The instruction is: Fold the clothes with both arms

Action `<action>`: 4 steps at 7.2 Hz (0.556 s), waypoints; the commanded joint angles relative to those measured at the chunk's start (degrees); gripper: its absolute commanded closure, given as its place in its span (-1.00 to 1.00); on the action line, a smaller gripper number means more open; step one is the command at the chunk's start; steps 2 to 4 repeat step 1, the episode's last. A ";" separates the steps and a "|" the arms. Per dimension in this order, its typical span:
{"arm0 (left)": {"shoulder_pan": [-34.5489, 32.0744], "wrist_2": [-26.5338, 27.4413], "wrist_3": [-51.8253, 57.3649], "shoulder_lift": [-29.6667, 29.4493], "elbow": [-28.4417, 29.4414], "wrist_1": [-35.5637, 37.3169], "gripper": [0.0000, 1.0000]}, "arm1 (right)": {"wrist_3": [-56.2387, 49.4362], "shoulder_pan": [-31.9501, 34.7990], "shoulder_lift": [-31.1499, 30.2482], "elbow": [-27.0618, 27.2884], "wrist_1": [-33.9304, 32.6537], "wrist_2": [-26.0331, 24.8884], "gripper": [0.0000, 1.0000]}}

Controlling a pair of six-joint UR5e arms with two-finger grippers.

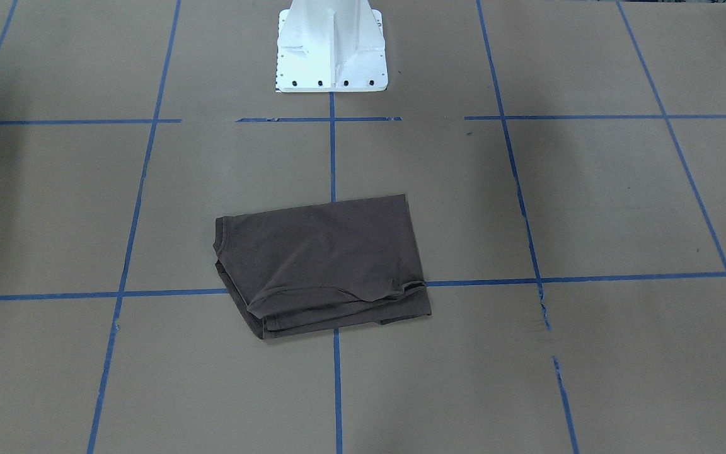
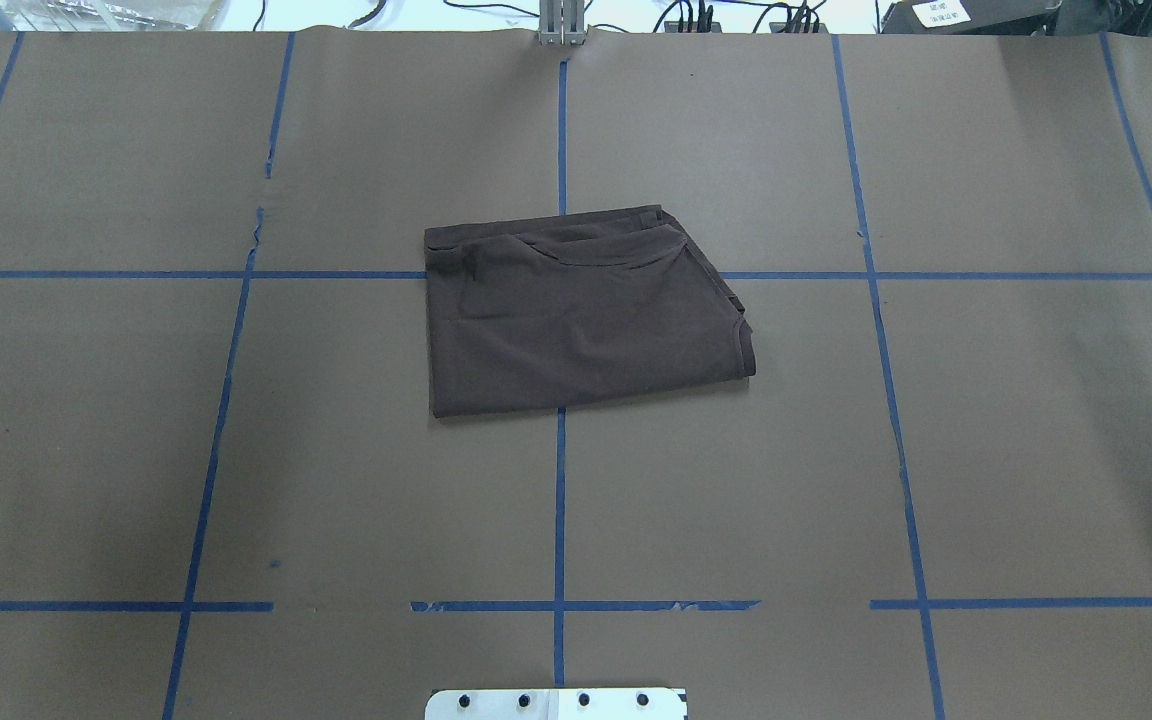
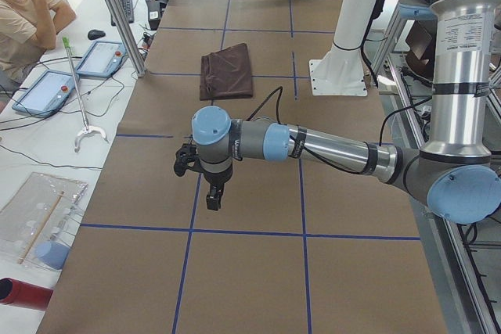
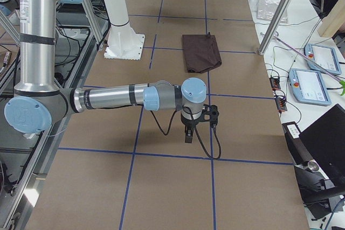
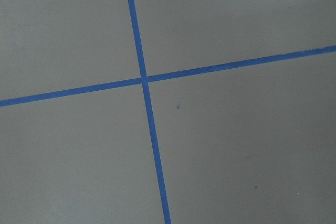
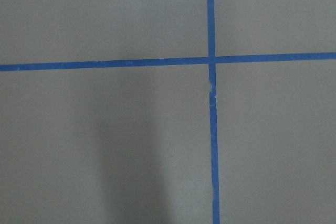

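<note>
The dark brown T-shirt (image 1: pixel 322 265) lies folded into a compact rectangle at the table's middle, over a blue tape crossing; it also shows in the overhead view (image 2: pixel 581 315) and both side views (image 3: pixel 227 72) (image 4: pixel 201 52). My left gripper (image 3: pixel 215 197) hangs above bare table far from the shirt, near the table's left end. My right gripper (image 4: pixel 187 133) hangs likewise near the right end. Both show only in the side views, so I cannot tell whether they are open or shut. Neither touches the shirt. Both wrist views show only brown paper and blue tape.
The white pedestal (image 1: pixel 331 50) stands behind the shirt on the robot's side. Blue tape lines (image 2: pixel 561 500) grid the brown paper. A seated operator (image 3: pixel 23 13), touch panels (image 3: pixel 102 56) and metal posts (image 3: pixel 117 17) line the far table edge.
</note>
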 commanded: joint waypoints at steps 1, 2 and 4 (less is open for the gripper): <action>-0.16 -0.20 -0.06 -0.56 -0.47 0.00 -1.00 | -0.02 0.01 0.15 -0.34 0.02 0.10 -1.00; -0.16 -0.20 -0.06 -0.56 -0.47 0.00 -1.00 | -0.02 0.01 0.15 -0.34 0.02 0.10 -1.00; -0.16 -0.20 -0.06 -0.56 -0.47 0.00 -1.00 | -0.02 0.01 0.15 -0.34 0.02 0.10 -1.00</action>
